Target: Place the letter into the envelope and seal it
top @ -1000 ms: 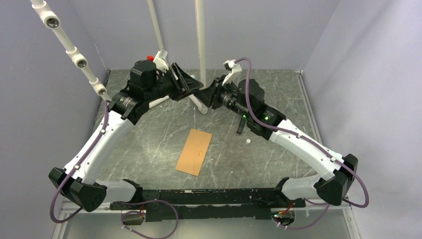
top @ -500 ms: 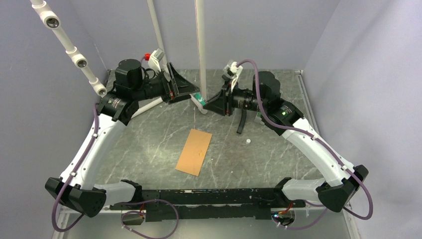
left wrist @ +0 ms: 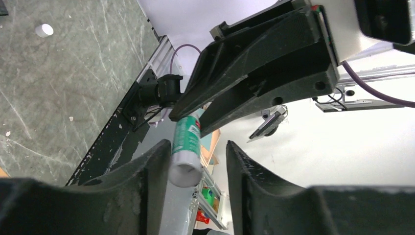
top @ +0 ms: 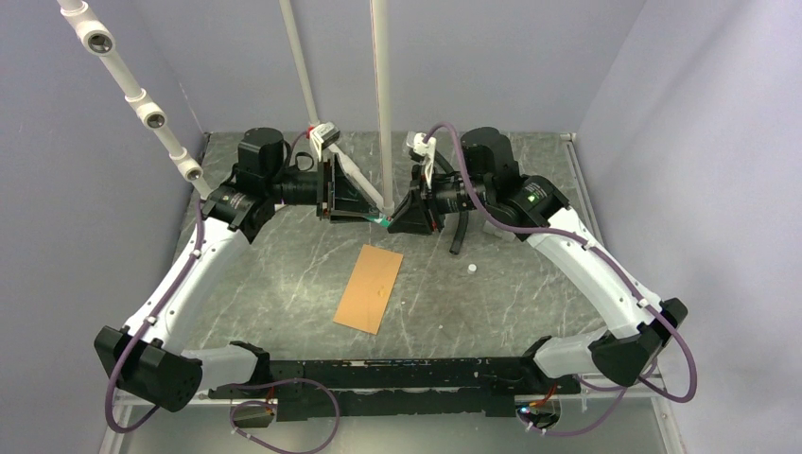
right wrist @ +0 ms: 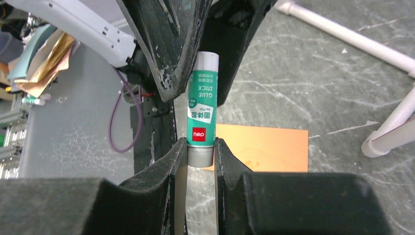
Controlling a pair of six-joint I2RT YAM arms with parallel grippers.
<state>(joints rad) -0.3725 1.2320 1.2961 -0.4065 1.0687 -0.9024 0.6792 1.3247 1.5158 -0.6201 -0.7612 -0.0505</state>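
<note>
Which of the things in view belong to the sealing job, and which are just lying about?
Job: envelope; glue stick, held in the right fingers. The letter is not in view.
Lying about: small white cylinder; white pipe stand.

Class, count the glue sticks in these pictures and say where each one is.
2. One glue stick hangs above the table, grey end clamped in the right gripper, other end inside the open left gripper. The other lies off the table, by the stack of papers.
</note>
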